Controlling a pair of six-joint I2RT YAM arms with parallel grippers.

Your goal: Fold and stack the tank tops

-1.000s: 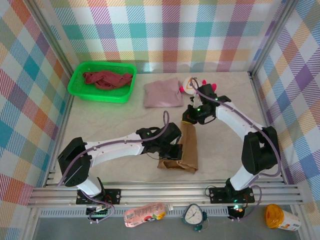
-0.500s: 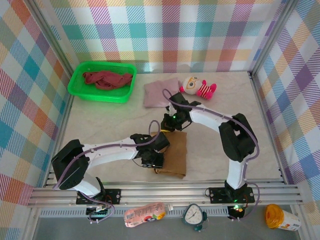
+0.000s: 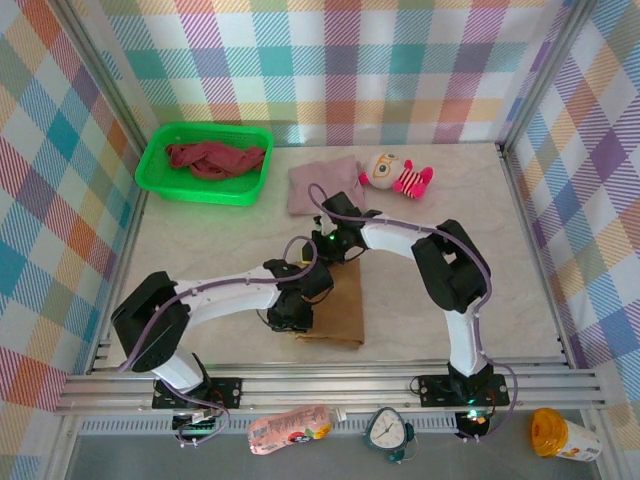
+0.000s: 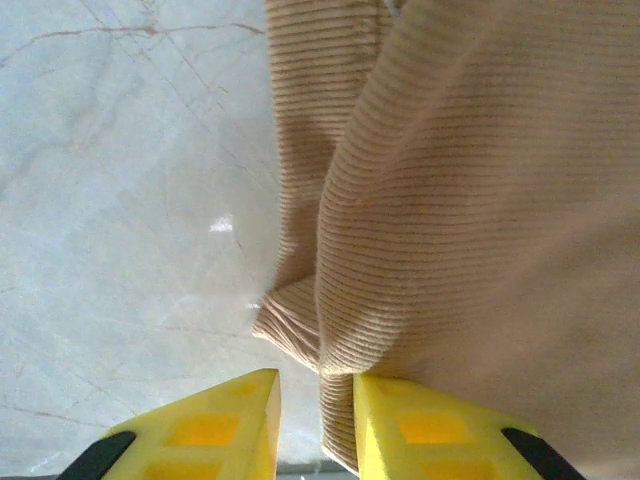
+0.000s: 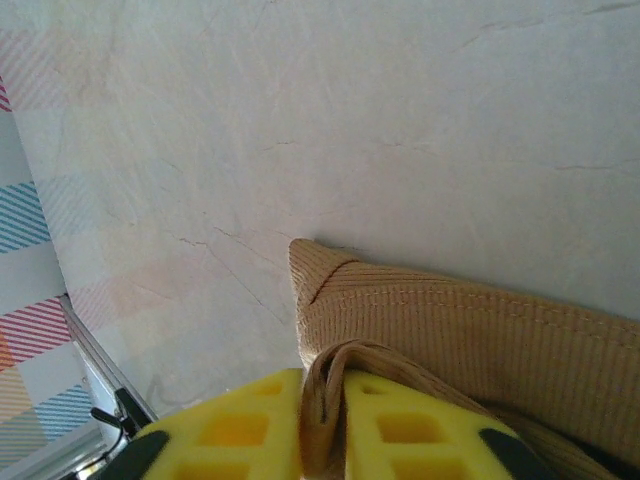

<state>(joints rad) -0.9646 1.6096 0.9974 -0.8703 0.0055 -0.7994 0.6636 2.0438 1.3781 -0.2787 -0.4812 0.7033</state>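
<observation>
Since the tan tank top (image 3: 340,310) lies as a long folded strip on the tabletop (image 3: 200,240) close to the arms' bases, the job now looks like letting that fold settle. At its near left edge the left tool (image 4: 315,385) stands narrowly parted, cloth brushing one finger; it should lift straight up. At the far end the right tool (image 5: 322,385) pinches a ridge of ribbed cloth and should release low, without dragging. Beyond lies the mauve tank top (image 3: 318,185), folded flat; the maroon tank top (image 3: 215,157) sits bunched in the green basket (image 3: 150,165).

Tan tank top (image 3: 345,305) folded near front; mauve top (image 3: 325,186) behind; maroon top (image 3: 215,158) in basket (image 3: 192,194).
</observation>
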